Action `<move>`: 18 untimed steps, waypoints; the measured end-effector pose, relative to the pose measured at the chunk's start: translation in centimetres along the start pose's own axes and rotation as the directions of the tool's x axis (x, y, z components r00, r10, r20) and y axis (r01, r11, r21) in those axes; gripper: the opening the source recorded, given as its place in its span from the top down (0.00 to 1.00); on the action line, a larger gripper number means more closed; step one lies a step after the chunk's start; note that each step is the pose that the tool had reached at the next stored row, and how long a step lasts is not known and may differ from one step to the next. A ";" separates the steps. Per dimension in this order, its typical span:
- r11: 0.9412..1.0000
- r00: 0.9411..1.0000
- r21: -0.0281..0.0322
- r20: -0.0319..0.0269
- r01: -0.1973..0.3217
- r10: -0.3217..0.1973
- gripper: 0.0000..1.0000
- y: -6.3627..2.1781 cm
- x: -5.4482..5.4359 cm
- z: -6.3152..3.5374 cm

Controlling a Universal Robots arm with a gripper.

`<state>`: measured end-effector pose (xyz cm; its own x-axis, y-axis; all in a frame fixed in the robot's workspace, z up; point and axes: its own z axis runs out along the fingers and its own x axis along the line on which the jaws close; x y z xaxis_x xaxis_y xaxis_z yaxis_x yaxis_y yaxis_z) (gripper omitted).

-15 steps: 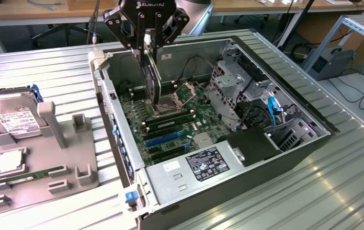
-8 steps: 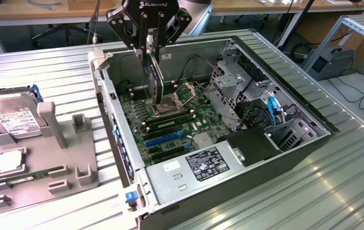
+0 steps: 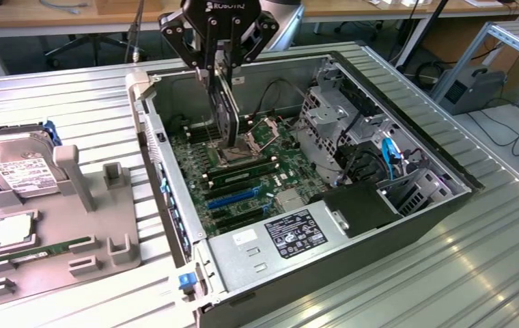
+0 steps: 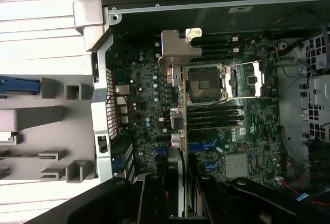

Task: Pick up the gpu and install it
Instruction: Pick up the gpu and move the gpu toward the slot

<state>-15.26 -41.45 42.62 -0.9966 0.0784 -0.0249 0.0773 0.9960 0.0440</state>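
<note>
1. above the cpu socket (image 3: 240, 152), inside the open computer case (image 3: 405, 229), the gripper (image 3: 220, 68) is clamped narrow on the gpu (image 3: 225, 109). the card is held roughly level in the fingers, over the motherboard (image 3: 269, 184).
2. in the wrist view the gpu (image 4: 178, 131) is seen edge-on, just beside the cpu socket (image 4: 203, 82). its silvery bracket (image 4: 178, 46) is at the end away from the gripper (image 4: 179, 201).
3. the step in hand looks like carrying the card to its seat. to my eye it is not yet seated, and i cannot tell whether its low end touches the board.
4. doing it well means keeping the card plumb and the grip firm. the card edge should run parallel to the blue slots (image 3: 232, 199), which lie past the ram sticks (image 3: 237, 176) from the cpu socket.
5. the open latch frame of the cpu socket stands below the card, so a sideways swing on the way down could catch it.
6. the drive cage (image 3: 332, 113), loose cables (image 3: 389, 154) and a black shroud (image 3: 360, 205) crowd the cpu socket's other side, toward the exterior view's right.
7. well apart from the cpu socket, outside the case, a hard drive (image 3: 18, 171) and a green ram stick (image 3: 46, 249) rest on a grey tray (image 3: 91, 205).
</note>
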 end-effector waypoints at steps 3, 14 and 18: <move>1.000 1.000 0.000 0.000 0.000 0.000 0.73 0.02 -0.2 0.00; 1.000 1.000 0.000 0.000 0.000 0.000 0.73 0.09 -1.2 0.03; 1.000 1.000 0.000 0.000 0.000 0.000 0.73 0.11 -1.5 0.04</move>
<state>-13.76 -41.46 42.62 -0.9966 0.0784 -0.0248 0.0773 0.9960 0.0440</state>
